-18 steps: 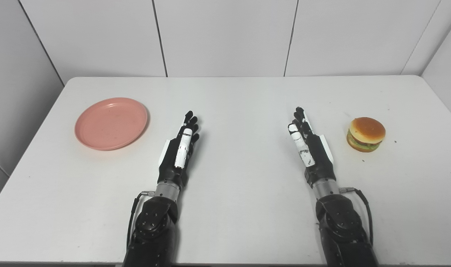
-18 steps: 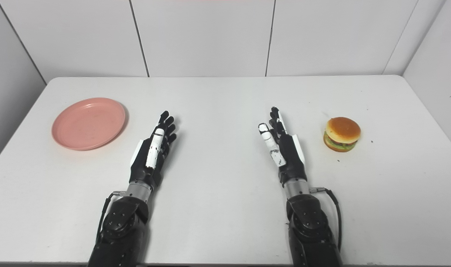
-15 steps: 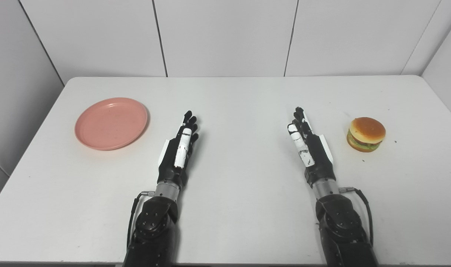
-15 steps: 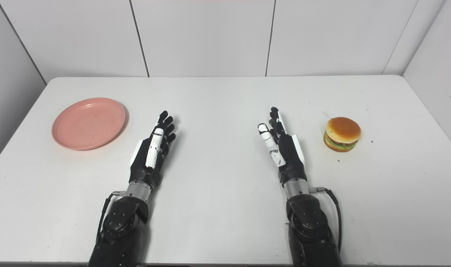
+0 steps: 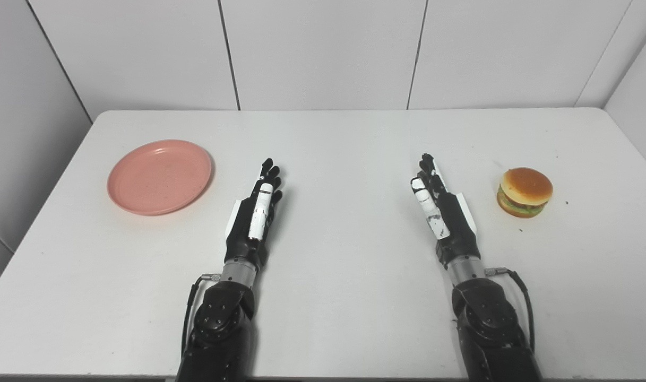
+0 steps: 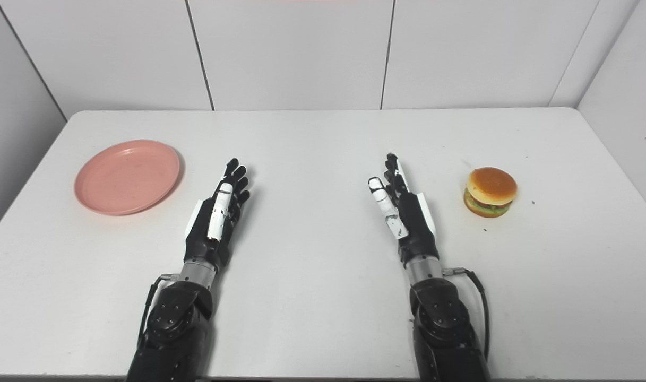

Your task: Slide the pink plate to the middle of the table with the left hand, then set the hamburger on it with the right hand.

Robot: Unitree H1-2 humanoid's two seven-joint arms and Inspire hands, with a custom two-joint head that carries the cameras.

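Currently nothing of the task is done, judging by the layout. Landmark: the left hand (image 5: pixel 253 212), resting edge-on over the white table (image 5: pixel 333 297), fingers extended and slightly apart, holding nothing.

- Pink plate (image 5: pixel 160 176): up and to the left of the left hand, clear of it, a bare strip of table between the fingertips and the plate's right rim. Plate is round, so no long axis to align to; it lies flat and empty.
- Coming move turns on this: the plate lies left of and slightly beyond the left hand, and the table's middle lies to that hand's right. My reading: the hand must first go out to the plate's far-left side or onto its rim, then draw it rightward.
- Right hand (image 5: pixel 444 207): well right of the left hand, likewise flat-fingered and empty, thumb side up.
- Hamburger (image 5: pixel 524 192): farthest right of the left hand, just beyond the right hand, upright on its bottom bun. The right hand is clearly the nearer one.

View differences: both eye views show the same content, merely offset sideways. Neither settles whether the palms touch the table.
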